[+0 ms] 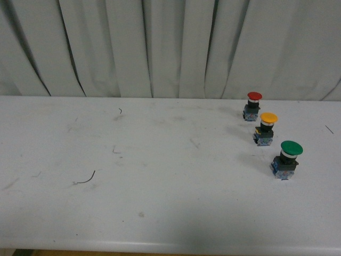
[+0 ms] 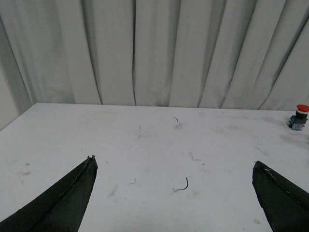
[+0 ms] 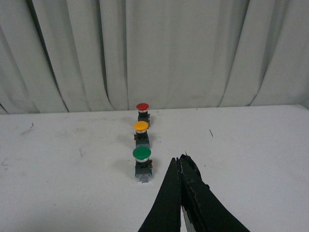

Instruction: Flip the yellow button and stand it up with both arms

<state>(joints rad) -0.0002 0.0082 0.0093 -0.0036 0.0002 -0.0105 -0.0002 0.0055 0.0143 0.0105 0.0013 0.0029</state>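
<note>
The yellow button [image 1: 266, 128] stands upright, cap up, on the white table at the right, between a red-capped button [image 1: 252, 105] behind it and a larger green-capped button [image 1: 286, 159] in front. It also shows in the right wrist view [image 3: 141, 133]. Neither arm shows in the front view. My left gripper [image 2: 174, 166] is open and empty, with its fingers [image 2: 72, 193] wide apart over bare table, far from the buttons. My right gripper [image 3: 180, 162] is shut and empty, well above the table top.
The white table [image 1: 160, 176] is backed by a grey curtain [image 1: 160, 48]. A small curved black wire scrap [image 1: 85, 180] lies at the left; it also shows in the left wrist view [image 2: 183, 185]. The red button shows at the edge of the left wrist view [image 2: 299, 117].
</note>
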